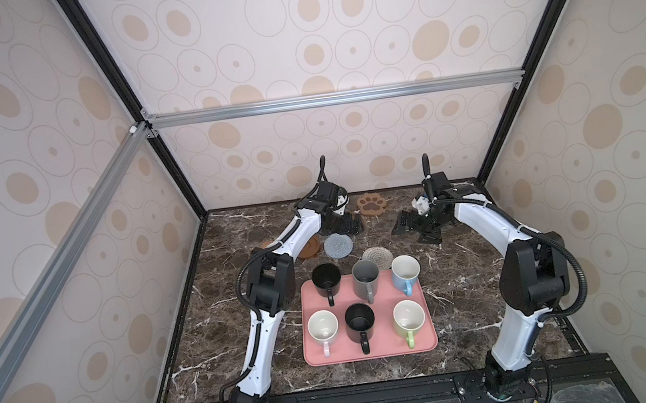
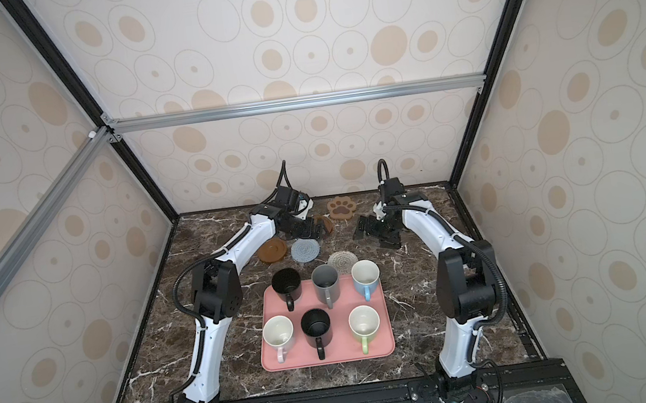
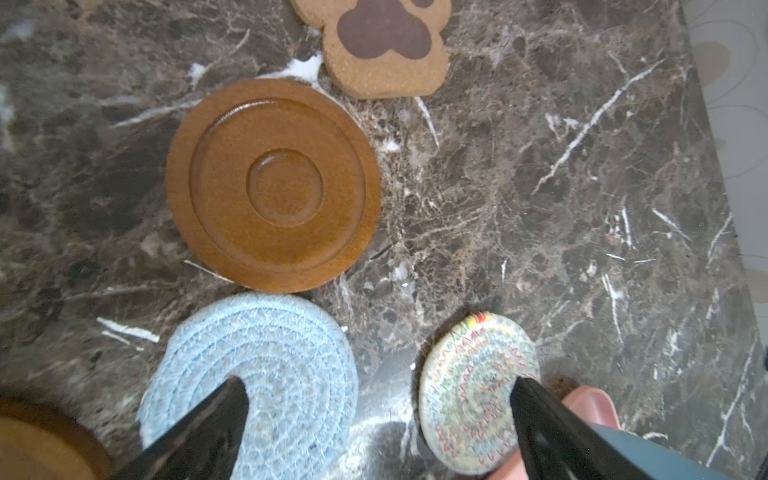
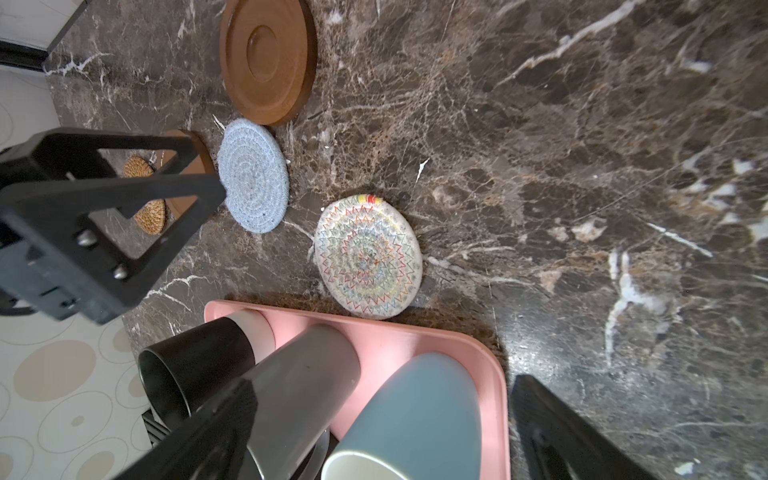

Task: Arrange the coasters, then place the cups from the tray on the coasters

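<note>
Six cups stand on the pink tray (image 1: 373, 353): black (image 1: 326, 279), grey (image 1: 365, 277), light blue (image 1: 405, 272), pale pink (image 1: 323, 326), black (image 1: 360, 321) and green (image 1: 409, 317). Behind the tray lie the coasters: cream knitted (image 1: 377, 256), blue-grey knitted (image 1: 338, 245), paw (image 1: 372, 203), a brown disc (image 2: 273, 251), a second brown disc (image 3: 272, 185) and a rattan disc (image 4: 147, 208). My left gripper (image 1: 347, 224) hangs open over the brown disc beside the paw. My right gripper (image 1: 401, 224) is open and empty above bare table, right of the coasters.
The dark marble table (image 1: 469, 276) is boxed in by patterned walls with black and aluminium frame bars (image 1: 334, 98). The left arm's elbow (image 1: 270, 284) stands close to the tray's far left corner. The right elbow (image 1: 531, 273) stands right of the tray.
</note>
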{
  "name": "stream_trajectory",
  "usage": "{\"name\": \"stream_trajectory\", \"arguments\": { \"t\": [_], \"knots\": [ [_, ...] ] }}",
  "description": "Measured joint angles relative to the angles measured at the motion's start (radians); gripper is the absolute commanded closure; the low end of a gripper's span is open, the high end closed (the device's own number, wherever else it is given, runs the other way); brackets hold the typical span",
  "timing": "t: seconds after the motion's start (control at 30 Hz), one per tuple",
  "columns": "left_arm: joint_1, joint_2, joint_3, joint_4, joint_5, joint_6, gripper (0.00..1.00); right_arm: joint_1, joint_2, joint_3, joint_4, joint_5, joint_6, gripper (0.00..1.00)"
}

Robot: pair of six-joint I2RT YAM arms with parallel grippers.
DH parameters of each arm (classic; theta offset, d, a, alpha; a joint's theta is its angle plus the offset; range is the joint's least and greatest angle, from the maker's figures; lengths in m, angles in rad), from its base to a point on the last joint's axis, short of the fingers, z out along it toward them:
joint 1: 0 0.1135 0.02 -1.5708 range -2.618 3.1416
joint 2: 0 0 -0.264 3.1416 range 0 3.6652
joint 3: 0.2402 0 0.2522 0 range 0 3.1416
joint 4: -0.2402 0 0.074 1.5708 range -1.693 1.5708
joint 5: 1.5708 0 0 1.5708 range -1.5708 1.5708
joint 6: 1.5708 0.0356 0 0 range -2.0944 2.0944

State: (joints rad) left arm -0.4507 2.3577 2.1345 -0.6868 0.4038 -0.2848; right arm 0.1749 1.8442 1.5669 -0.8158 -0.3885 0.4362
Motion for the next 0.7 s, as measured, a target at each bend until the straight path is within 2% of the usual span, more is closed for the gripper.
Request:
{"name": "stream_trajectory", "arguments": {
  "t": [0.3, 0.7],
  "knots": [
    [-0.001, -0.023, -0.11, -0.018, 0.025, 0.0, 0.0, 0.0, 0.0, 0.0, 0.0, 0.0, 0.0, 0.0],
    [-0.003, 0.03, -0.102, -0.013, 0.05, -0.003, 0.0, 0.001, 0.0, 0.0, -0.008, 0.008, 0.0, 0.0]
  ]
}}
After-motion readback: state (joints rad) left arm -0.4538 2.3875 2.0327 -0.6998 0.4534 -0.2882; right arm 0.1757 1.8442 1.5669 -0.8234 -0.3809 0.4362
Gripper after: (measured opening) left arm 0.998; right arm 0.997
